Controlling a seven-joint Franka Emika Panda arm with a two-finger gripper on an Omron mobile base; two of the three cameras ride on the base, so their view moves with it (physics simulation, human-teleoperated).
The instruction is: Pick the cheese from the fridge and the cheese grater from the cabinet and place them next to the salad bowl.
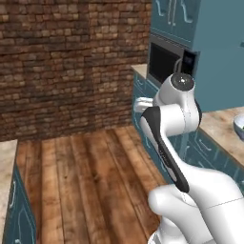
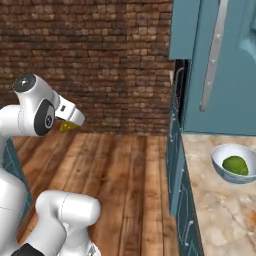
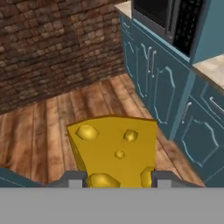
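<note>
Gripper [image 3: 116, 178] clamped on the yellow-orange holed cheese wedge [image 3: 114, 153] — held up over the wooden plank floor [image 3: 52, 127]. Round pale blue-white salad bowl [image 2: 234, 164] with a green lump sits on the marbled counter [image 2: 220, 210], well apart from the wedge.

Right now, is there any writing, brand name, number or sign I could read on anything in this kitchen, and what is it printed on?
None: no readable text shows anywhere.
Microwave: its dark control panel shows faint marks, too blurred to read.
Cheese held in the claw: holes, no label.
Salad bowl: plain, no print.
Fridge, teal drawers, brick wall: no lettering or signs.
</note>
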